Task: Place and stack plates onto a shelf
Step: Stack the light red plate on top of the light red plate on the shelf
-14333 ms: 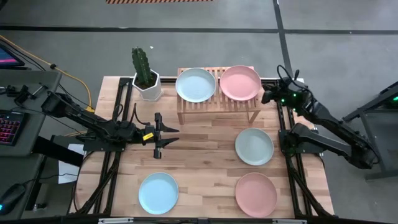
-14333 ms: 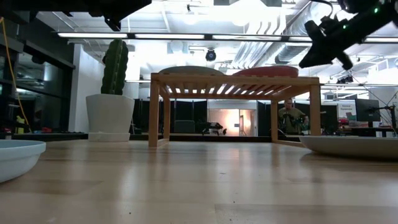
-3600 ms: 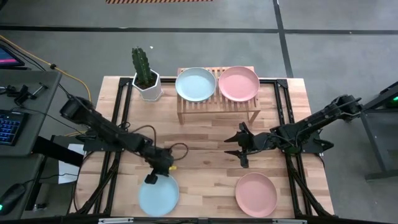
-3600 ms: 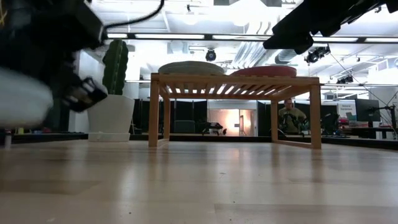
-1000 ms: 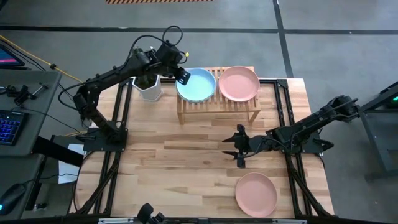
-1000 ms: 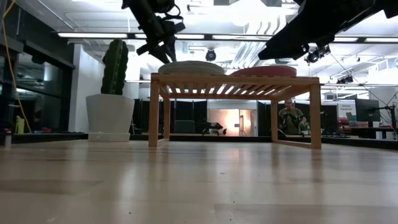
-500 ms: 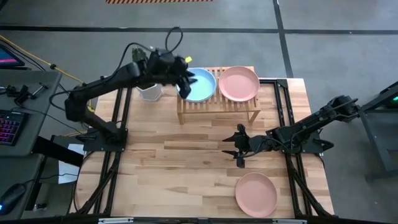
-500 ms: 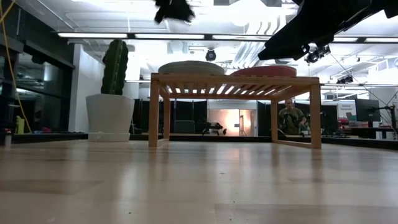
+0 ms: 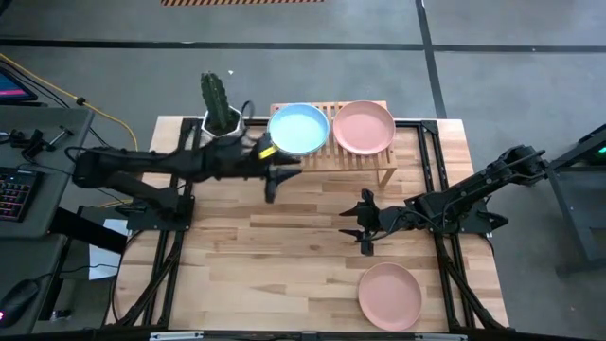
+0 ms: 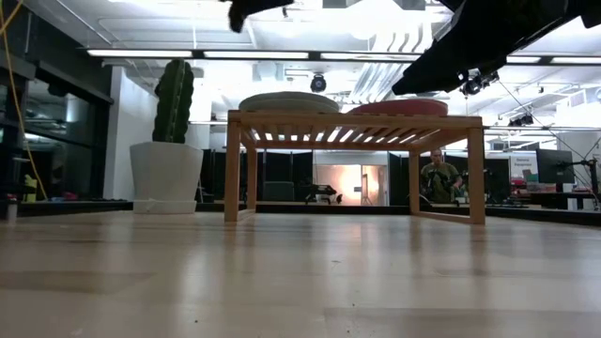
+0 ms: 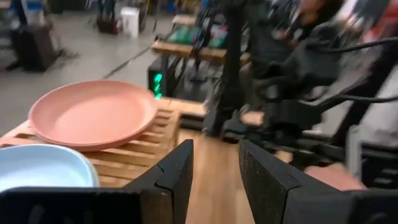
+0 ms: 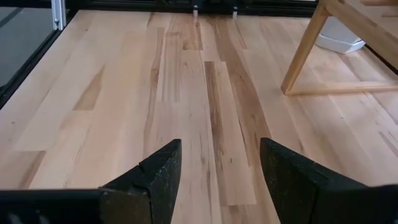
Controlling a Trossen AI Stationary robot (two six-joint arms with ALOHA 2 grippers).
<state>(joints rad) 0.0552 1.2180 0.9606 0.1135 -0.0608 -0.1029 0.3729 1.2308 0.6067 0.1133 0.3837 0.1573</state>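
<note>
One plate stack and a single pink plate on the shelf (image 9: pixel 333 156), one pink plate (image 9: pixel 389 295) on the table (image 9: pixel 303 256).

On the shelf's left half, light blue plate (image 9: pixel 298 128) uppermost; on its right half, pink plate on shelf (image 9: pixel 365 127). Just in front of the shelf's left end, left gripper (image 9: pixel 281 175), fingers apart and holding nothing. Over the table's middle, right gripper (image 9: pixel 358 220), jaws partly open, also holding nothing. At the near right, well apart from the shelf, the lone pink plate. At the far left, cactus pot (image 9: pixel 223 128).

I'm running this in a robotics lab: exposed ceiling ducts (image 10: pixel 423 75) and strip lights, concrete floor (image 9: pixel 284 71), a keyboard (image 9: pixel 13 194) beside my wooden tabletop (image 9: pixel 303 256).
</note>
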